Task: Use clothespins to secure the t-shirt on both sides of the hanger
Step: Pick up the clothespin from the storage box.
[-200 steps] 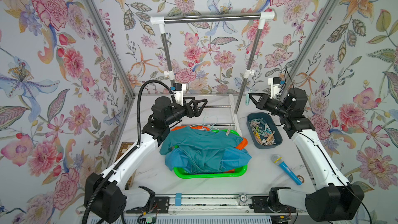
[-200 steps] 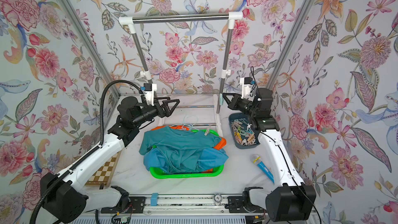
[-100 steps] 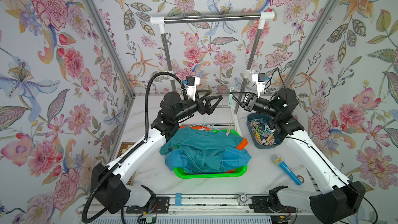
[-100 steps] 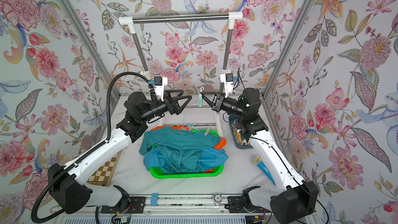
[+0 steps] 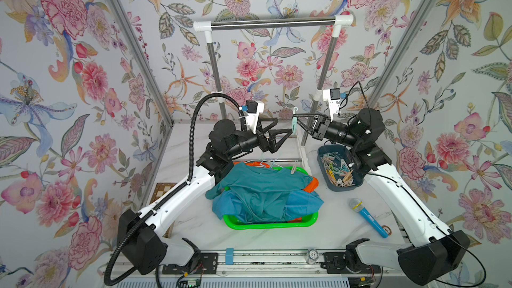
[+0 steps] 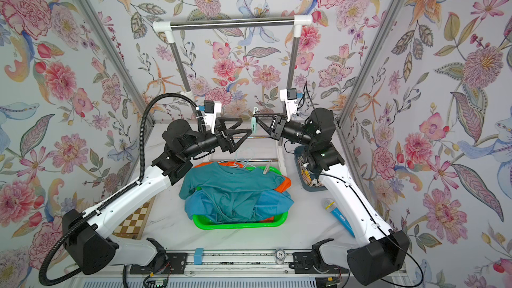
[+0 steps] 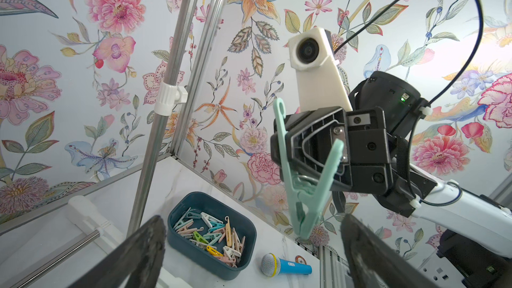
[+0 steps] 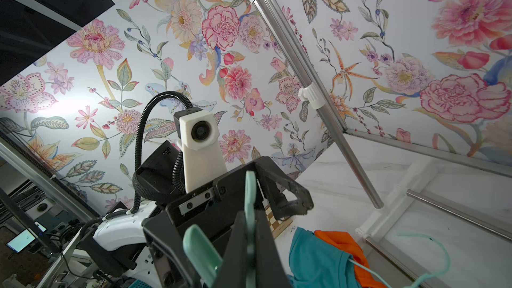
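**Clothespin handoff in mid-air, above the laundry**

My right end effector [image 5: 298, 121] is clamped on a mint-green clothespin [image 7: 297, 206], pinching only the leg with the hook; the other leg splays free. It hangs well above the tabletop, in front of the rack. My left end effector [image 5: 284, 126] faces it with its jaws spread wide and nothing in them, the clip just beyond its fingertips.

The teal t-shirt [image 5: 263, 187] lies on its hanger [image 6: 238, 161] over the green basket [image 5: 266, 225]. A beige clothespin [image 5: 293, 170] already sits on the shoulder nearer my right arm. I judge the other shoulder to be unpinned, so I read this as a pass to the left arm.

To do it well, I'd bring the left jaws around both tail ends, clear of the right fingers and away from the spring, so that closing squeezes the clip open. I'd release the right only once the left grip looks firm, or the clip may twist or drop. Spare clothespins sit in the dark blue bin [image 5: 322, 156].
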`<state>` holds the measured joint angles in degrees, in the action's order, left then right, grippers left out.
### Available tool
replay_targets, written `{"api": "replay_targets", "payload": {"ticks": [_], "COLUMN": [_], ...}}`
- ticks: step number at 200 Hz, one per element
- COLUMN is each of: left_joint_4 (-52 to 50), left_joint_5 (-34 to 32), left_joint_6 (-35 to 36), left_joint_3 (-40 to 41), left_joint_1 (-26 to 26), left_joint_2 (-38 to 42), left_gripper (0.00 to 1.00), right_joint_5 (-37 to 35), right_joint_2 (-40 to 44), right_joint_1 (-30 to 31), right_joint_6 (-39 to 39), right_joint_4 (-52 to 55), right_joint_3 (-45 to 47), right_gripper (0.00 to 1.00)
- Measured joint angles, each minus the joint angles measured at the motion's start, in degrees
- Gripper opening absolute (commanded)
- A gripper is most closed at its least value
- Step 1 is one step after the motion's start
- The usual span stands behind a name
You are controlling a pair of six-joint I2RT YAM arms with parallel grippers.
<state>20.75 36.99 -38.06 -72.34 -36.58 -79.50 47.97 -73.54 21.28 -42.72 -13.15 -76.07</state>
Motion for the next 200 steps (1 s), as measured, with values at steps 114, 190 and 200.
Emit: {"api": "replay_targets", "payload": {"ticks": [114, 190, 200], "left_joint_4": [3.8, 4.4, 4.4], "left_joint_5": [5.0, 5.9, 6.1], "left_joint_6": [-0.6, -0.8, -0.7], "left_joint_3": [0.2, -0.1, -0.2], "left_joint_1": [-0.5, -0.6, -0.6], "left_joint_2": [0.0, 0.0, 0.0], "left_gripper": [0.57, 0.33, 0.33], "right_joint_5": [1.6, 2.2, 2.2], "right_joint_2": [-2.1, -2.6, -2.6], "right_joint_1": [2.6, 3.5, 3.5], "right_joint_6": [-2.7, -3.2, -3.2], "right_joint_4": [-2.7, -4.1, -4.3], "right_joint_3": [-0.5, -0.7, -0.7], "right_gripper": [0.0, 0.0, 0.0]}}
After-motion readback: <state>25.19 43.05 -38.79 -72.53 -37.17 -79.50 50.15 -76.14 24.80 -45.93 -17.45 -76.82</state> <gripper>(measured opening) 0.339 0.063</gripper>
